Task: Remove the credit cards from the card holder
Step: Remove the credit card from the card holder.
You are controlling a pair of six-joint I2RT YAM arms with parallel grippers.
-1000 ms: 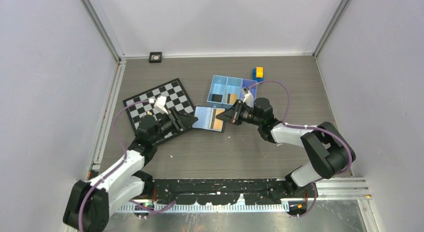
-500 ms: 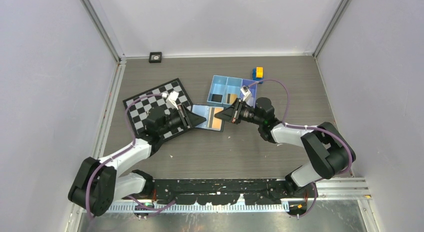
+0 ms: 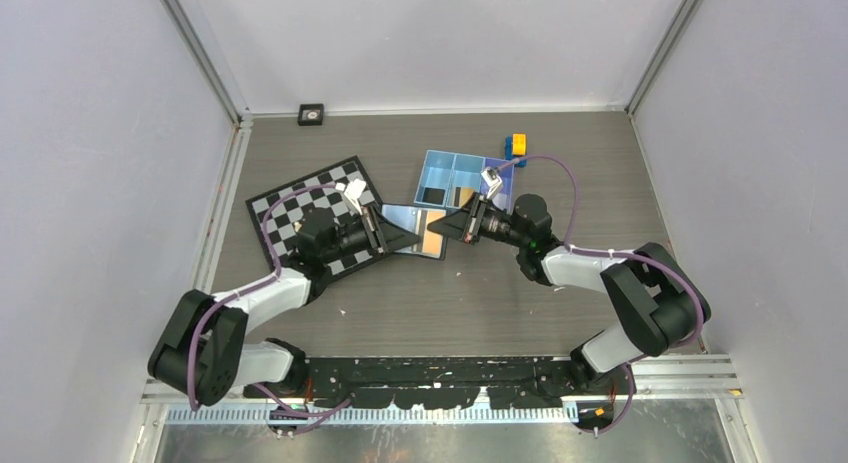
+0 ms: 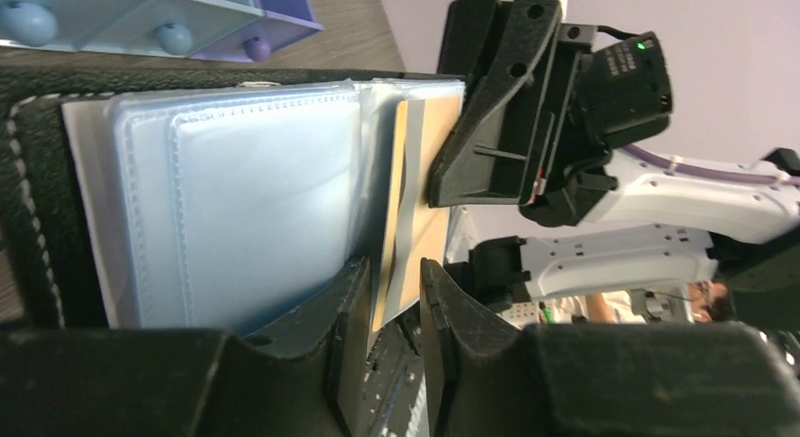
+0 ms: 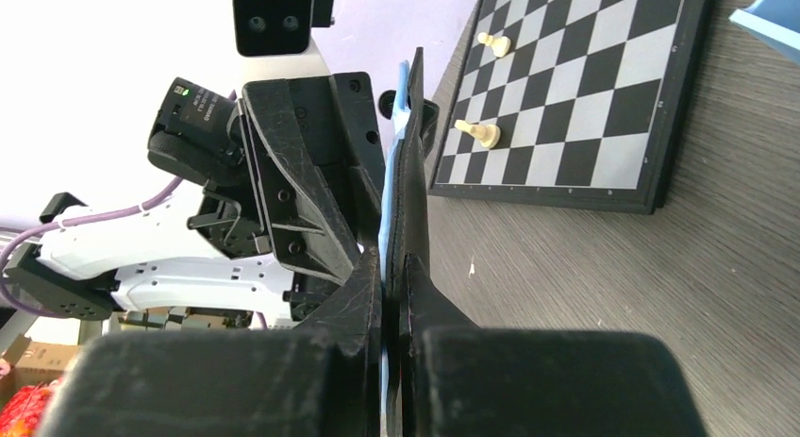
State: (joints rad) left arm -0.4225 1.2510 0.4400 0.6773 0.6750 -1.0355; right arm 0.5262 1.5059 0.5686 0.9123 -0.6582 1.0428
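Reaching further in than a second ago, the left gripper (image 3: pixel 412 241) has shifted a little from the card holder's left edge towards its middle, and has turned slightly. The right gripper (image 3: pixel 447 229) has barely moved, shifting only a touch farther back. It is clamped tight on the holder's right edge, which the right wrist view shows edge-on between the closed fingers. The holder is open between the two grippers, pale blue faces up, and is angled a little differently than before. Whether it touches the table (image 3: pixel 450 303) is unclear. In the left wrist view the left fingers (image 4: pixel 354 300) stand slightly apart with the lower edge of the gold-orange card (image 4: pixel 432 126) between them. Whether they actually pinch it cannot be told. The card is partly in its sleeve at the holder's right side. The holder's far edge is just beside the near wall of the light-blue tray (image 3: pixel 438 171), and the chessboard is close on the left, with two pale pieces (image 5: pixel 476 130) on it. Bare table lies to the near side and right, and the yellow-and-blue blocks (image 3: pixel 516 145) sit right by the tray's far right corner.
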